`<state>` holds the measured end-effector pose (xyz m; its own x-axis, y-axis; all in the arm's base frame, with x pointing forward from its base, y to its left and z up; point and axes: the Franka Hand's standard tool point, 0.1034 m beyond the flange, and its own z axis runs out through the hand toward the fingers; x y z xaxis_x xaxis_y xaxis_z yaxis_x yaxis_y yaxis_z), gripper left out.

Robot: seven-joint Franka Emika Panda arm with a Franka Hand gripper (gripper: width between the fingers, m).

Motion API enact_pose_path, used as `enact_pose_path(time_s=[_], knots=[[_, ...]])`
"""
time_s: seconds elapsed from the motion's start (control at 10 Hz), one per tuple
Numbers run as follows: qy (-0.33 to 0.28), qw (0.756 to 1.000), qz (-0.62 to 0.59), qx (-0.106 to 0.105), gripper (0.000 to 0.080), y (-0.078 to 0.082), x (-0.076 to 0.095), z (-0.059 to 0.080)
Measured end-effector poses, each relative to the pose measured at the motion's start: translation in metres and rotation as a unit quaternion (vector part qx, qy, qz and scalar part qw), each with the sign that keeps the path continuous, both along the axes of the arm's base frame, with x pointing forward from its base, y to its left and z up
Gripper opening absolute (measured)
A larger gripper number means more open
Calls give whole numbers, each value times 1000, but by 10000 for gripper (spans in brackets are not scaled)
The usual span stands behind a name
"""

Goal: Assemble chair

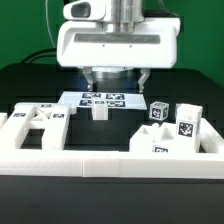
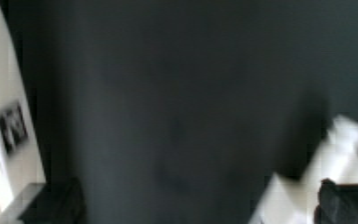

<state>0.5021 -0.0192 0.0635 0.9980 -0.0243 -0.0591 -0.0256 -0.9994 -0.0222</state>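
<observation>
1. The claw hangs from the arm at the back middle of the black surface. It's wide open, with nothing between the jaws, and it sits above the marker board without touching it.
2. The chair is all loose parts, nothing joined as far as I can see. A small white post stands at the near edge of the marker board, pretty much under the claw.
3. On the exterior view's left there's a blocky frame-like part lying flat, with tags on top.
4. On the exterior view's right, two tagged blocks stand close together. A chunky, hollowed white part lies just in front of them.
5. The long low border wall runs along the front, and all the parts lie behind it.
6. The wrist view is really blurry, mostly just dark surface. There's a white tagged edge on one side and a white blob on the other, and I can't tell which parts those are. The dark fingertips sit far apart in the corners.
</observation>
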Motion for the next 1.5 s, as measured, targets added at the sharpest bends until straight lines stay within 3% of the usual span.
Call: enact_pose_path(time_s=[0.1,0.5,0.8,1.0,1.2,1.5], knots=[[30,1000,-5,5,649,-5,1,-3],[168,985,-1,29,649,5,-3,-3],[273,961,35,4,649,-10,-14,-12],[323,945,39,8,649,-10,-18,-15],[331,943,40,7,649,-10,-14,-21],[348,937,36,4,649,-15,-28,-35]])
